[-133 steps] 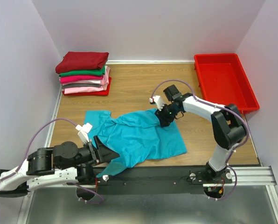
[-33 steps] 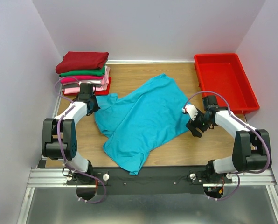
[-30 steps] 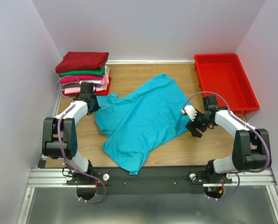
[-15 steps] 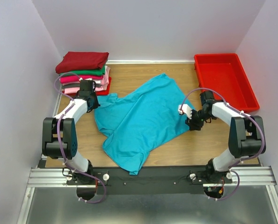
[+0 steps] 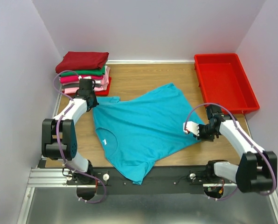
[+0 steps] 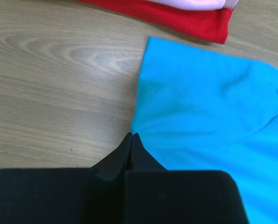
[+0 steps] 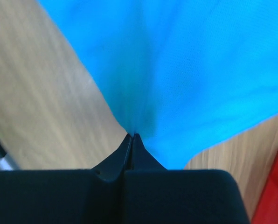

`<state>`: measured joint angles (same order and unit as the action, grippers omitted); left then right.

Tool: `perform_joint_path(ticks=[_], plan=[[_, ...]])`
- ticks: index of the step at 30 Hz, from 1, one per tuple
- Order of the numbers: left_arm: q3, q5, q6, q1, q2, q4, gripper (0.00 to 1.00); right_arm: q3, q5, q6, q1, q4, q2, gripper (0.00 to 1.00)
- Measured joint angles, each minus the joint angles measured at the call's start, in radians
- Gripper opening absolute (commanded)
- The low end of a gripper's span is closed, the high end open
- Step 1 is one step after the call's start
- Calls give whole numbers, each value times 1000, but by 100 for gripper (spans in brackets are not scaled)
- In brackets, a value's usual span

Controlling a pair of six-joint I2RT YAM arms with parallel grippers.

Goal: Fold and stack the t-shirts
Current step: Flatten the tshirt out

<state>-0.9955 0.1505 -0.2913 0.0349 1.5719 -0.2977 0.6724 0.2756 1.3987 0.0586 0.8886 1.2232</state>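
A teal t-shirt (image 5: 143,128) lies spread across the middle of the table, a white neck label (image 5: 105,141) showing near its left side. My left gripper (image 5: 93,103) is shut on the shirt's far-left sleeve edge; in the left wrist view the fingertips (image 6: 131,135) pinch the teal cloth (image 6: 209,107). My right gripper (image 5: 200,132) is shut on the shirt's right edge, and the cloth (image 7: 185,60) fans out from the closed tips (image 7: 131,136). Several folded t-shirts (image 5: 83,72), dark red on top, are stacked at the far left.
A red plastic bin (image 5: 225,81) stands at the far right, and its corner (image 7: 274,196) shows in the right wrist view. The stack's bottom red shirt (image 6: 176,14) lies just beyond the left gripper. The teal shirt's near corner hangs over the near table edge (image 5: 139,175).
The right gripper has shut on the shirt's right edge and pulled it to the near right. The shirt now lies flatter and wider, with its neck label showing. The left gripper moved to the far left and shut.
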Motion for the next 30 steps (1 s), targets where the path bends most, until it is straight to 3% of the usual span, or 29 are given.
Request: perform_joint_path(ticks=[3,5,8,9,11,12,15,18,22,30], plan=[[-21,3,8,1,0,-2,0,0,-42,18,0,75,-79,6],[-37,2,16,2,0,0,0,0,-48,24,0,130,-107,16],[-45,-11,30,5,-1,9,2,9,-45,14,0,198,-108,58],[-44,-14,34,5,-1,10,10,23,-38,13,0,222,-108,77],[-39,-26,42,5,-3,12,25,66,-17,-21,0,257,-100,82],[-32,-32,40,5,-8,14,37,92,0,-36,0,264,-93,82],[1,-37,43,5,-36,13,58,233,78,-139,0,239,-31,82],[21,-35,34,5,-67,11,70,389,182,-295,0,158,100,78],[32,-7,38,5,-134,12,80,620,340,-581,4,10,364,67],[141,-13,71,-16,-305,80,81,1152,383,-998,26,-152,928,57]])
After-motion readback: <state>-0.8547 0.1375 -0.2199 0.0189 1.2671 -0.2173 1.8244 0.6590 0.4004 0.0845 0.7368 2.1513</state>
